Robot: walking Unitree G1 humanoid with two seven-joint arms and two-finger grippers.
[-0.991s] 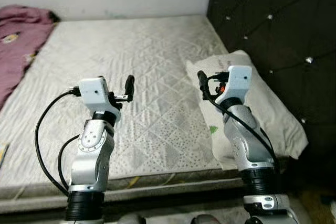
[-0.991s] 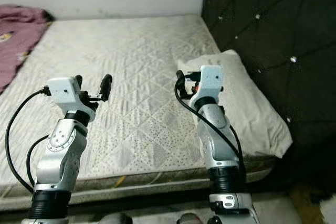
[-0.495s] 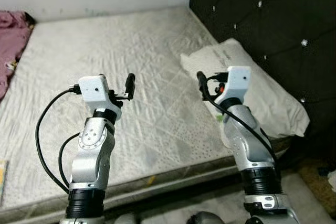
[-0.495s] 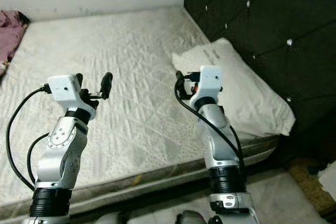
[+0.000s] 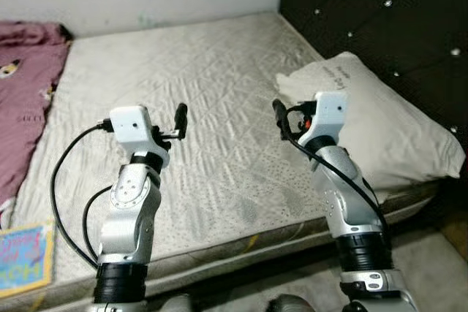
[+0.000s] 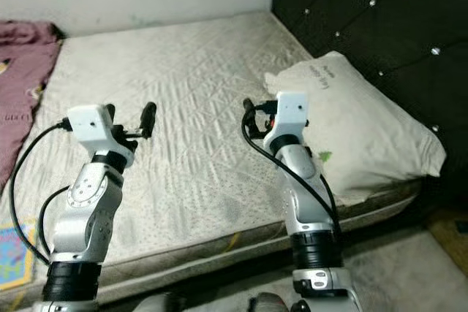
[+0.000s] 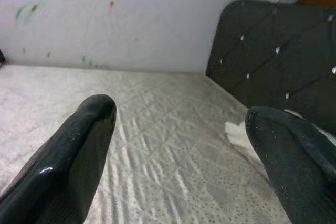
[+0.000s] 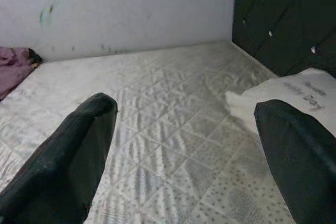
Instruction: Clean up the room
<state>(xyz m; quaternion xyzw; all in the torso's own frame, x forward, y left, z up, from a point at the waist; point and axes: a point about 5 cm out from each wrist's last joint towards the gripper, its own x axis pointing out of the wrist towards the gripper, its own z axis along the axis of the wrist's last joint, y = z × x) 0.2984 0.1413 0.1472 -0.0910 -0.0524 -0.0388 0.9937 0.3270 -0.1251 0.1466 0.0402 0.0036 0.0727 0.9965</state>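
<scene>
At far left a maroon blanket (image 5: 25, 100) drapes the bare mattress (image 5: 197, 93), a colourful book (image 5: 25, 257) near it on the mattress. Left gripper (image 7: 184, 145) raised over the mattress, fingers spread, empty. Right gripper (image 8: 189, 150) likewise, released, beside the white pillow (image 5: 380, 126) against the black tufted headboard (image 5: 387, 12).

Pillow (image 5: 380, 122) right on mattress (image 5: 183, 85), blanket (image 5: 25, 85) left, headboard (image 5: 380, 12) behind pillow.
</scene>
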